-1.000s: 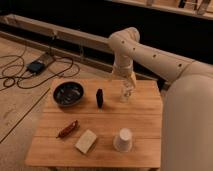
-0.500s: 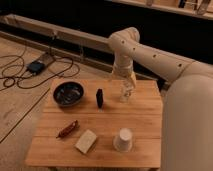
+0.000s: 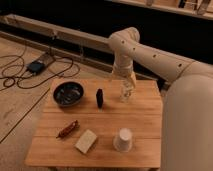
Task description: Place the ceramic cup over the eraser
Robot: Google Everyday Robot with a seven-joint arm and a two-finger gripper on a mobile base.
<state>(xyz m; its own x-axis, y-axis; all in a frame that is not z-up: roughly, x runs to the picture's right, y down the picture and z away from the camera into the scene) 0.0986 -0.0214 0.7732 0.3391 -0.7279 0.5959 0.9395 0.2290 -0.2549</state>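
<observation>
The white ceramic cup (image 3: 123,139) stands upside down near the front right of the wooden table (image 3: 105,120), its narrow base up. The black eraser (image 3: 100,98) stands on edge near the table's back middle, well behind and left of the cup. My gripper (image 3: 127,91) hangs high over the back right of the table, right of the eraser and far from the cup.
A dark round bowl (image 3: 68,93) sits at the back left. A reddish-brown elongated thing (image 3: 67,129) and a beige rectangular block (image 3: 86,141) lie at the front left. Cables and a dark box (image 3: 36,66) lie on the floor to the left.
</observation>
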